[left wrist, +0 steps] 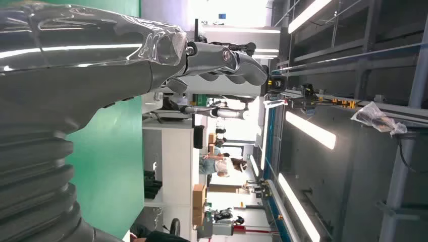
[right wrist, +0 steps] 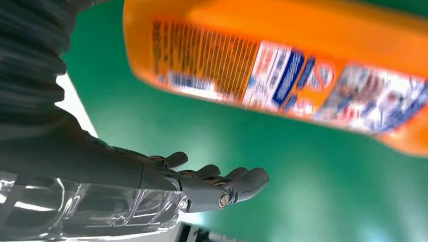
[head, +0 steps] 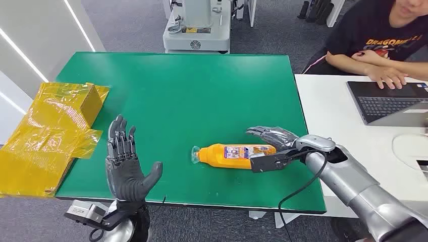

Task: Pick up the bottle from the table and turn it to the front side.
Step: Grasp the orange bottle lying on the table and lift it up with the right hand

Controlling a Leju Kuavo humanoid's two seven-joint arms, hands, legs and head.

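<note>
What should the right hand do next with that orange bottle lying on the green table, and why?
Probably close the right hand around the orange bottle. The bottle lies on its side on the green table, and the hand sits open at its base end, fingers on the far side and thumb on the near side, not yet gripping. The left hand is open and well apart from it.

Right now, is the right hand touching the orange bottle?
Apart. The right wrist view shows green table between the right hand and the orange bottle.

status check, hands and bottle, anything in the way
Left hand open, raised, clear of bottle. Right hand open around base of orange bottle, no grip yet. Bottle lying on green table. Nothing blocking.
</note>
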